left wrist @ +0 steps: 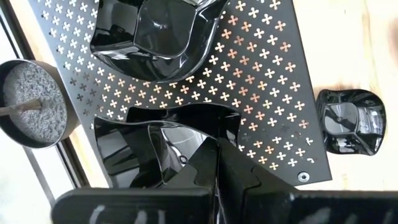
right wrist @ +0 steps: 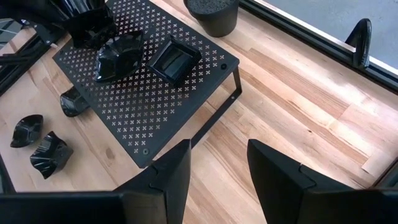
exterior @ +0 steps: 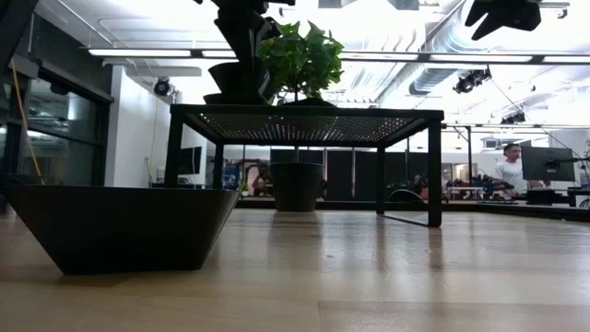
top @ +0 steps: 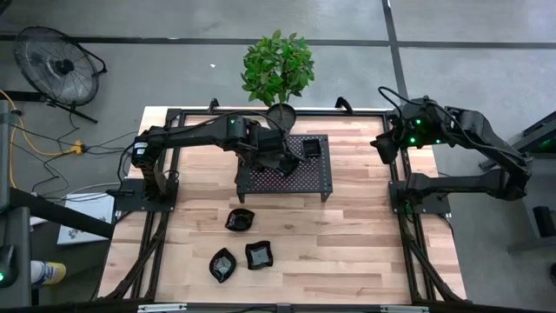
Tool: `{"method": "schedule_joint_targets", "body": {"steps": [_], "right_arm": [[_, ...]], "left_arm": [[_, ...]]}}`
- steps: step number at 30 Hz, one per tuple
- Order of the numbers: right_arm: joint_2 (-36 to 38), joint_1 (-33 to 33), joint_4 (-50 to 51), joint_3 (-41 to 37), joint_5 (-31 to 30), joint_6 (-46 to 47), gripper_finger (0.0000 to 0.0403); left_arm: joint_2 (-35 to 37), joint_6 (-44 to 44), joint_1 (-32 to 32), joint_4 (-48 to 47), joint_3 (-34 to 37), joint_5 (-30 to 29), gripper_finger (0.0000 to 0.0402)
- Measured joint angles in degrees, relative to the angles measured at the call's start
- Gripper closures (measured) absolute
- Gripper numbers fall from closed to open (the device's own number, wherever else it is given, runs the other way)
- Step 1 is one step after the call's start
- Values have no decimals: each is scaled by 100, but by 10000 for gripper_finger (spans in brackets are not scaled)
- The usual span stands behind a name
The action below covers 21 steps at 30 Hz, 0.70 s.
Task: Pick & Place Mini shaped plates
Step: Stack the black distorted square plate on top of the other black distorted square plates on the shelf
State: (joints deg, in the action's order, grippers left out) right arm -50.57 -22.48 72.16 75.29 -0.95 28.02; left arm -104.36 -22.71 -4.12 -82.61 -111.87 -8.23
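A black perforated rack [top: 287, 178] stands mid-table. My left gripper [left wrist: 217, 167] reaches over it, pointing steeply down, shut on a glossy wavy-edged mini plate [left wrist: 165, 146]; the same plate [right wrist: 118, 57] shows in the right wrist view. A square plate [top: 311, 148] rests bottom-down on the rack top beside it. Three more plates [top: 240, 220] [top: 223, 264] [top: 259, 255] lie on the wooden table in front of the rack. My right gripper [right wrist: 217, 168] hangs open over the table's right edge, holding nothing. My left gripper pinches the wavy plate's rim [left wrist: 208, 144] between its two fingers, at the side nearest the wrist. The fingers come from above, slanting down. The plate sits low at the rack top [exterior: 232, 95]; I cannot tell whether it rests there or hangs just clear.
A round black plant pot [top: 282, 113] with a green plant stands just behind the rack. One plate [exterior: 129, 226] fills the near left of the low view. Bare wood lies to the right of the rack and along the near edge. A person [exterior: 510, 171] stands far off in the room.
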Motion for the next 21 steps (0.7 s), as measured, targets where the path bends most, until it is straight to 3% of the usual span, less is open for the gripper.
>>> {"method": "schedule_joint_targets", "body": {"steps": [12,21], "right_arm": [[0,2,0,0,5,-62,249],[2,1,0,0,12,-61,249]], "left_arm": [[-33,-544,0,-1,2,0,401],[-107,-355,0,-138,4,47,401]]}}
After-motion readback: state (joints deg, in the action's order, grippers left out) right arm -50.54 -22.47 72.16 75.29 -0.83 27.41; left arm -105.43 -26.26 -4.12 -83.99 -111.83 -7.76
